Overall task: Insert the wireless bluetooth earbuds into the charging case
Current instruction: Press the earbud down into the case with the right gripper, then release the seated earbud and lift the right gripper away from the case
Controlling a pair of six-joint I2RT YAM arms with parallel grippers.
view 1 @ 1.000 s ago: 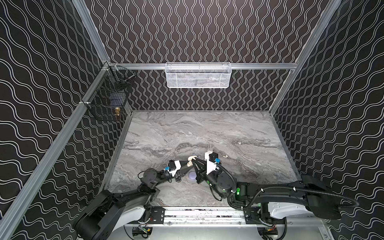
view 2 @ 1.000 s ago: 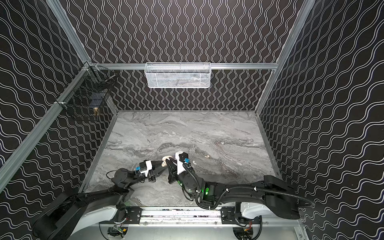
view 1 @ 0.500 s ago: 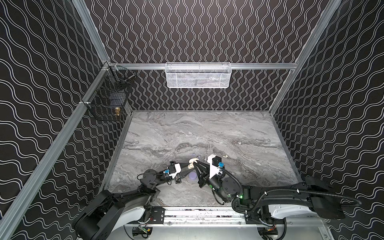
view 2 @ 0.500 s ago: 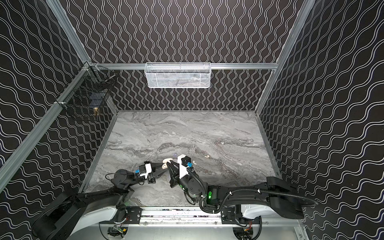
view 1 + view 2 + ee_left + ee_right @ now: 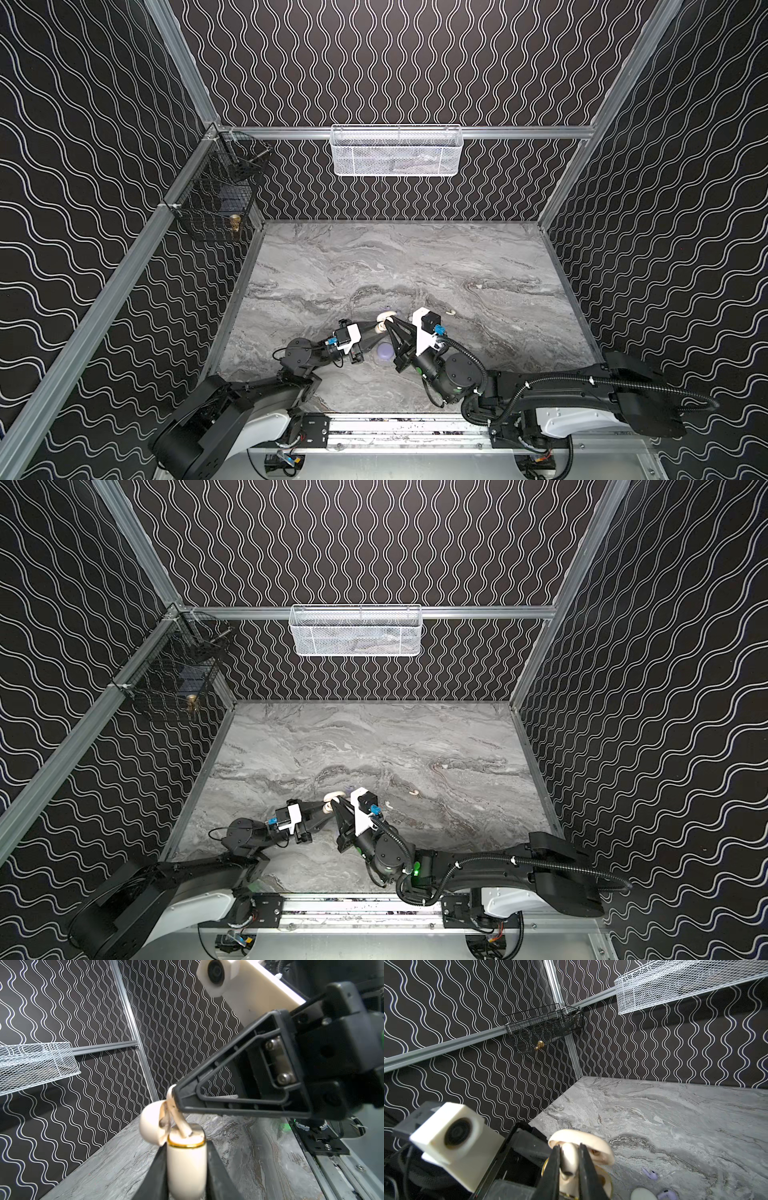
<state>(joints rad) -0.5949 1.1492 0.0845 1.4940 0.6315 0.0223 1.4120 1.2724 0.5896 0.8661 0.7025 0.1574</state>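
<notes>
Cream case (image 5: 187, 1165) gripped by left jaws; right jaws pinch cream earbud (image 5: 568, 1159), stem touching case top.

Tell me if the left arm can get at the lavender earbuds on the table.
Probably not yet: the left gripper is shut on the cream case, so its jaws are taken. The lavender earbuds lie uncovered on the table, but the case must go down first.
</notes>
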